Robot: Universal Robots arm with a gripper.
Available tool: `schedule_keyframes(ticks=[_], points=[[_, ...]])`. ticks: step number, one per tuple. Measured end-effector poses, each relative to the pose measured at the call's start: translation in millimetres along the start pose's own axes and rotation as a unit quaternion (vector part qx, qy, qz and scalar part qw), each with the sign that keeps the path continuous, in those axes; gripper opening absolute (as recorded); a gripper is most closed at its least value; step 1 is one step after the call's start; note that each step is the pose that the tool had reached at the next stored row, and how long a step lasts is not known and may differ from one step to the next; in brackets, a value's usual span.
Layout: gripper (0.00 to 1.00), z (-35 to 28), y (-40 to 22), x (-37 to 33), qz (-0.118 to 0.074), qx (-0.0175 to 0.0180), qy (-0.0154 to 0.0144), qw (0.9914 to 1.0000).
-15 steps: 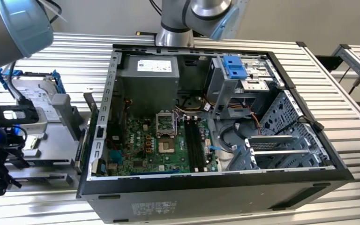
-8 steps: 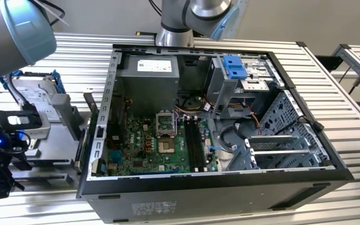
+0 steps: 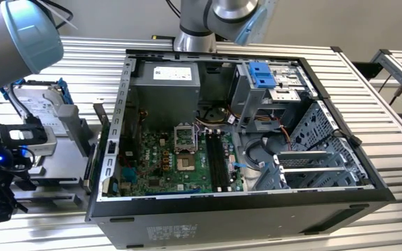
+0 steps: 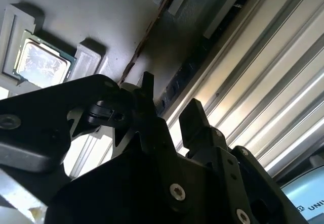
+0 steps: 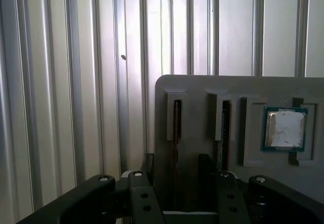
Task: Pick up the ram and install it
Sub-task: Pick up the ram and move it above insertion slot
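The fingers (image 5: 204, 168) are spread, gripping nothing, with the ram (image 5: 177, 128) in line with their gap, standing on edge in a grey holder (image 5: 202, 85) on the counter (image 5: 76, 82), presumably to present its flat faces for pinching.

Claw (image 4: 171, 105) up close here, black fingers (image 4: 195, 117) spread with a strip of the ribbed metal counter (image 4: 263, 82) showing between them. Behind sits a grey tray (image 4: 101, 11) with a processor chip (image 4: 40, 64) in its pocket. Two sticks stand on edge in the tray: a brown ram stick (image 4: 146, 37) and, nearer the counter, a dark ram stick (image 4: 190, 70) that runs toward the gap between the fingers.
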State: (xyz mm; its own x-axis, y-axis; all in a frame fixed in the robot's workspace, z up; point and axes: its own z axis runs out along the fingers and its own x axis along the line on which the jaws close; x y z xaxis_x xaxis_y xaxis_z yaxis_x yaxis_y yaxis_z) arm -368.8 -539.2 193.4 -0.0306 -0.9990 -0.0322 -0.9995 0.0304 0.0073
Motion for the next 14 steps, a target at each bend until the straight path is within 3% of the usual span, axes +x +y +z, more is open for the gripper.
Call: schedule_keyframes(ticks=[1, 2, 14], points=[[1.00, 0.0, 0.0, 0.0, 0.000, 0.0001, 0.0000, 1.00000], [0.00, 0.0, 0.0, 0.0, 0.000, 0.0001, 0.0000, 1.00000], [0.00, 0.0, 0.0, 0.0, 0.000, 0.0004, 0.0000, 1.00000]])
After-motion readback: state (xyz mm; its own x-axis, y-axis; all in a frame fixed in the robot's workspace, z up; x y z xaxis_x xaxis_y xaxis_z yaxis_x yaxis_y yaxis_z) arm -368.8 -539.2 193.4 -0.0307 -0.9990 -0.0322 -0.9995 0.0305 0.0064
